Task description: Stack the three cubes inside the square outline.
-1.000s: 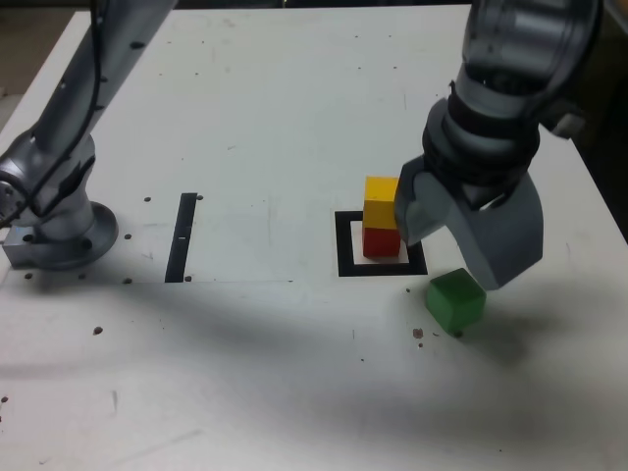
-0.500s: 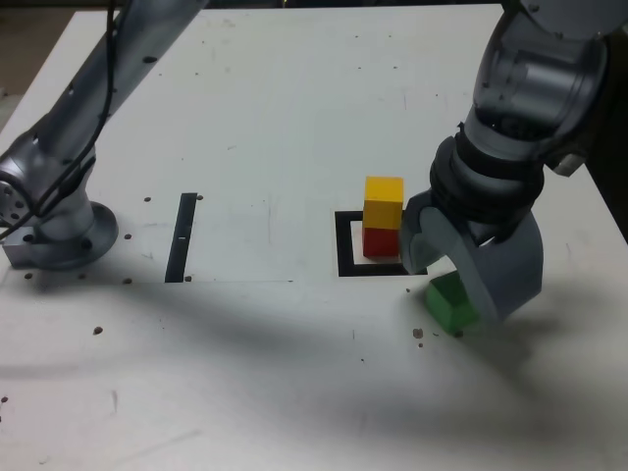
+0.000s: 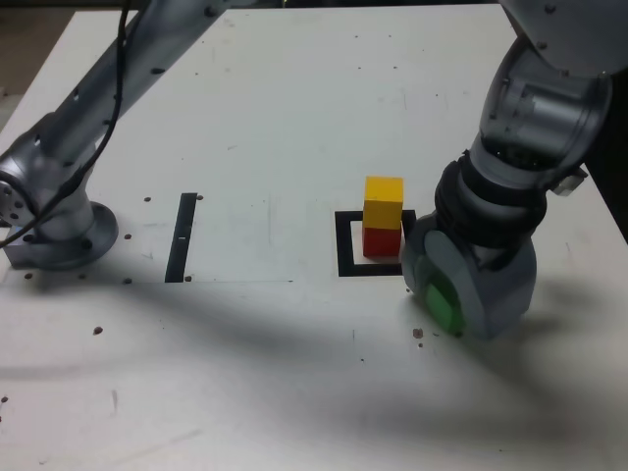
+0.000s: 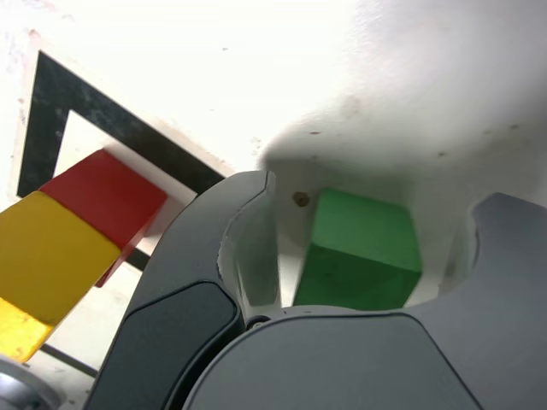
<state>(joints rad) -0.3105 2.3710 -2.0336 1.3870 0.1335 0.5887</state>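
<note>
1. Counter [image 3: 265,118]: a white surface fills the exterior view. A thin black strip [image 3: 183,236] lies left of centre in that view and has no part in the task.

2. Arm [image 3: 535,118]: it descends from the upper right of the exterior view and ends low over the counter, right of centre.

3. End effector [image 3: 459,294]: it is lowered around the green cube [image 4: 359,249], one jaw on each side. In the wrist view small gaps show between the cube faces and both jaws, so the jaws straddle the cube, partly closed, without a confirmed grasp.

4. Square outline [image 3: 345,245]: the black frame sits at the centre of the exterior view, just left of the end effector.

5. Stack: the red cube [image 3: 382,240] rests inside the outline with the yellow cube [image 3: 384,202] on top of it. Two of three cubes are placed, and the green cube stands on the counter outside the frame, just beside its lower right corner in the exterior view.

6. Step in hand, judged: grasp the green cube.
   - Close evenly so both jaws meet opposite flat faces.
   - Keep the near jaw clear of the stack; it stands close to the red cube.
   - Lift straight up above the yellow cube before any sideways travel.
</note>
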